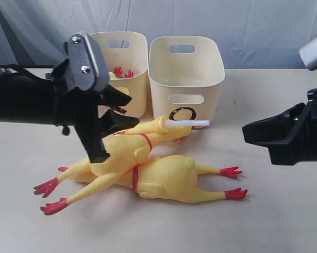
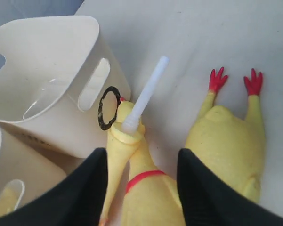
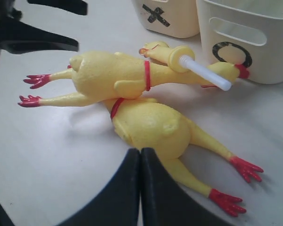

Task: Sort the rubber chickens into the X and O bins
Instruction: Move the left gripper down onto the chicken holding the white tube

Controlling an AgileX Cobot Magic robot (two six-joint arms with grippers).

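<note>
Three rubber chickens lie in front of the bins. A plump one [image 1: 121, 155] [image 3: 108, 73] lies across another plump one [image 1: 169, 179] [image 2: 226, 141] [image 3: 150, 122]. The slim one [image 1: 161, 125] [image 2: 117, 150] [image 3: 167, 54], with its white tube [image 1: 192, 123] [image 2: 148, 89], lies on the bin side, partly hidden. My left gripper [image 1: 113, 134] [image 2: 141, 155] is open well above them, its fingers not yet around any neck. My right gripper [image 1: 250, 132] [image 3: 141, 155] is shut and empty, off to the right. The O bin [image 1: 200, 74] [image 3: 273, 52] looks empty.
The X bin [image 1: 137, 47] [image 3: 179, 23] stands left of the O bin, and red and yellow parts of a chicken [image 1: 121, 73] show inside it. A blue-grey cloth hangs behind the cream table [image 1: 274, 221].
</note>
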